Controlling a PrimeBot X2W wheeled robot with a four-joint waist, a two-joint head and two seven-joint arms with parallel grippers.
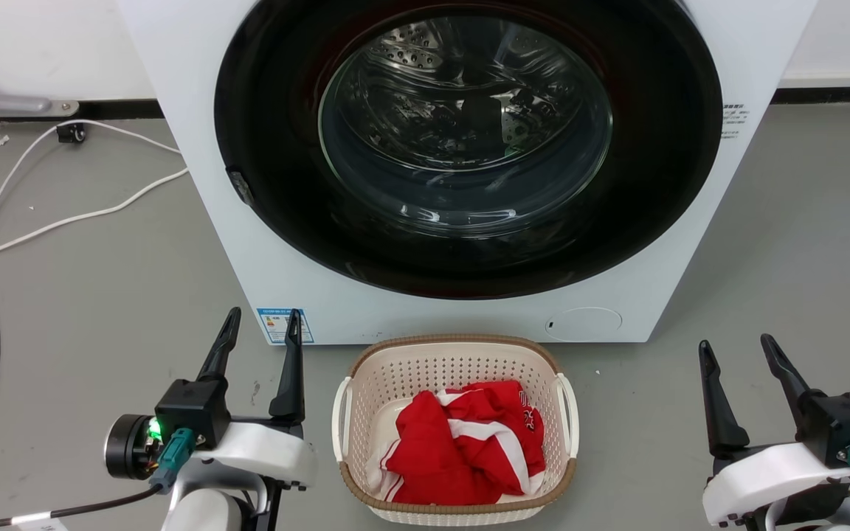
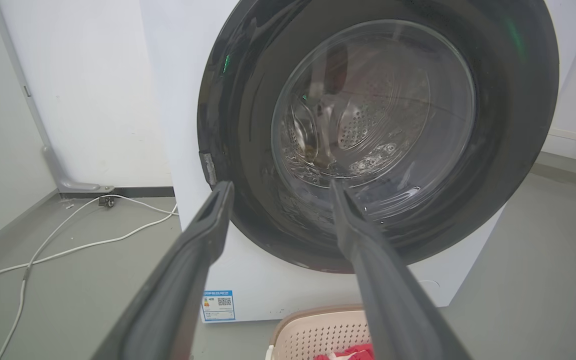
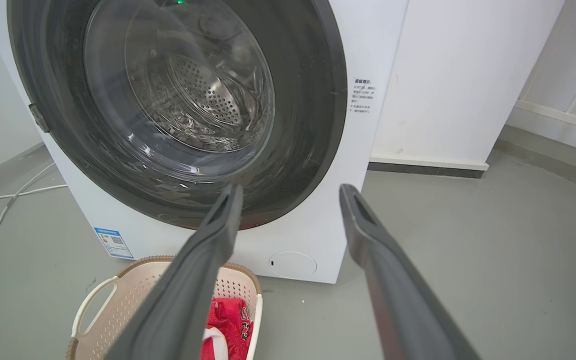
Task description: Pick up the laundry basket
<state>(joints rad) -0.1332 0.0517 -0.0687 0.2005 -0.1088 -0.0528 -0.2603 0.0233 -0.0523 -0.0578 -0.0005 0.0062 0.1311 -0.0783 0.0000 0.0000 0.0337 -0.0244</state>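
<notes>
The laundry basket (image 1: 462,361) sits on the grey floor just in front of the washing machine, cream and perforated, with a brown rim and white side handles. Red and white clothes (image 1: 469,442) lie inside it. My left gripper (image 1: 263,328) is open, a short way to the basket's left and apart from it. My right gripper (image 1: 738,350) is open, farther off on the basket's right. The left wrist view catches the basket (image 2: 318,332) at the bottom edge, below the left gripper (image 2: 280,190). In the right wrist view the basket (image 3: 118,295) lies at lower left of the right gripper (image 3: 290,192).
The white washing machine (image 1: 196,147) with its dark round glass door (image 1: 469,140) shut stands right behind the basket. White cables (image 1: 63,214) trail over the floor at the left. Grey floor (image 1: 801,258) stretches to the right of the machine.
</notes>
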